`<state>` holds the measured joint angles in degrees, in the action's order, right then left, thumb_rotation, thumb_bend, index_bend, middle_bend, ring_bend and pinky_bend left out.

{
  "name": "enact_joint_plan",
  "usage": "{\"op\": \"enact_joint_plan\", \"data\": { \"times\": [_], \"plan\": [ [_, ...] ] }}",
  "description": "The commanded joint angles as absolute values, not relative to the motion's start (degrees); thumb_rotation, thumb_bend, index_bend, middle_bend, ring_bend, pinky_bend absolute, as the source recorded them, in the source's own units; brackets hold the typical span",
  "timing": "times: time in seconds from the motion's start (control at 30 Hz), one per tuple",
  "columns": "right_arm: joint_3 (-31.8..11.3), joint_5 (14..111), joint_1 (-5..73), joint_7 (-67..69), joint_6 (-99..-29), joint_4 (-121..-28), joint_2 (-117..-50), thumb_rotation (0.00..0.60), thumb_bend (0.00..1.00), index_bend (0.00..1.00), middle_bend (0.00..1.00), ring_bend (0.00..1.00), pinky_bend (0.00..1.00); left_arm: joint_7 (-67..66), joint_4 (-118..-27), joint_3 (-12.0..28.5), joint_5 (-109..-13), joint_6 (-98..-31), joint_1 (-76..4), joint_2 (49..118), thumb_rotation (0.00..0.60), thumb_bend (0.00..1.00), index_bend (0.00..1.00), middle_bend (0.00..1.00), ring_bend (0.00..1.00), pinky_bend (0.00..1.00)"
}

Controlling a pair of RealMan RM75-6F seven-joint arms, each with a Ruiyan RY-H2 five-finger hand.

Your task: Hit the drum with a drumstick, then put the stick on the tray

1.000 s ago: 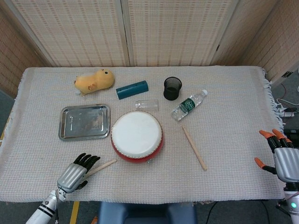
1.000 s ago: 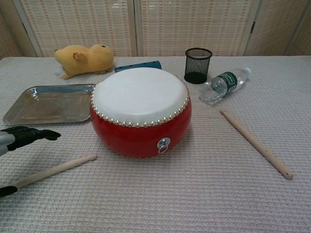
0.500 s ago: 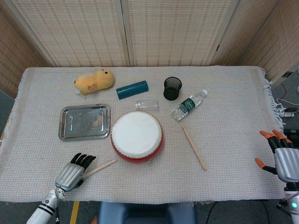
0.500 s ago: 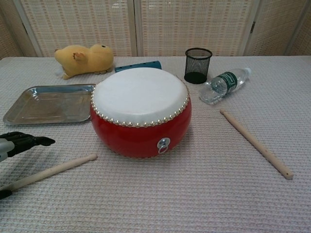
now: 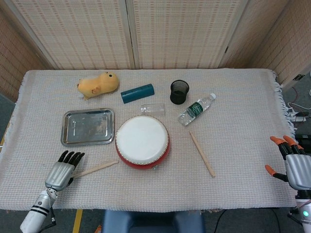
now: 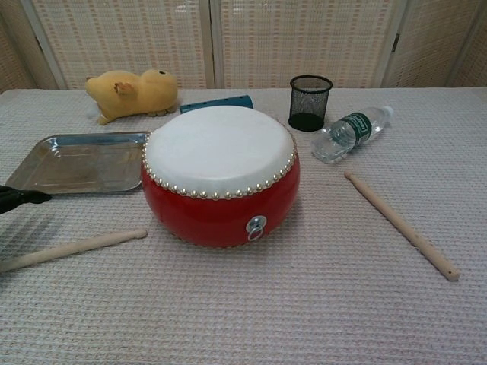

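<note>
The left hand (image 5: pixel 61 171) has slid toward the table's left edge, open over the near drumstick (image 5: pixel 96 168) beside the drum (image 5: pixel 142 141), while the right hand (image 5: pixel 290 162) stays fingers spread, empty.

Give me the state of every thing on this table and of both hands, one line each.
Drum: upright, skin up.
Left drumstick: flat on cloth, butt under left hand.
Right drumstick: lying loose.
Tray: holds no stick.
Water bottle: on its side, capped.
Mesh cup: upright.
Right hand: open, off the table.
</note>
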<state>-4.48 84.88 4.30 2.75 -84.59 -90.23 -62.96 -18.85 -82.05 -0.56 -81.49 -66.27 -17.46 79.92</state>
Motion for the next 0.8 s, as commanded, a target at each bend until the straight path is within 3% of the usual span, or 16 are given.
{"op": "enact_joint_plan", "data": {
  "times": [0.03,0.17,0.4,0.8],
  "plan": [
    [-4.5,84.9,4.3,2.7,-84.6,-90.3,-62.9,0.600,0.18,0.17,0.21,0.08,0.23,-19.0,-81.2,1.2,-79.2,-66.9,-17.4,79.7,0.600,0.22,0.08,0.09,0.07,0.04],
    [-4.5,84.9,4.2,2.7,-84.8,-90.3,-62.8,0.600,0.18,0.17,0.21,0.08,0.23,-13.7,-85.2,2.6,-77.9,-67.0,-17.3,77.8,0.600,0.23,0.18,0.10,0.07,0.04],
    [-4.5,85.1,4.4,3.4,-84.5,-89.8,-63.1,0.600,0.18,0.17,0.21,0.08,0.23,0.3,-94.6,4.1,-76.0,-61.3,-19.3,76.3,0.600,0.32,0.35,0.12,0.07,0.04],
    [-4.3,84.9,4.0,4.9,-84.6,-88.9,-63.1,0.600,0.18,0.17,0.21,0.08,0.23,-8.6,-95.1,6.3,-66.9,-53.7,-25.9,79.4,0.600,0.34,0.29,0.08,0.01,0.04]
  ]
}}
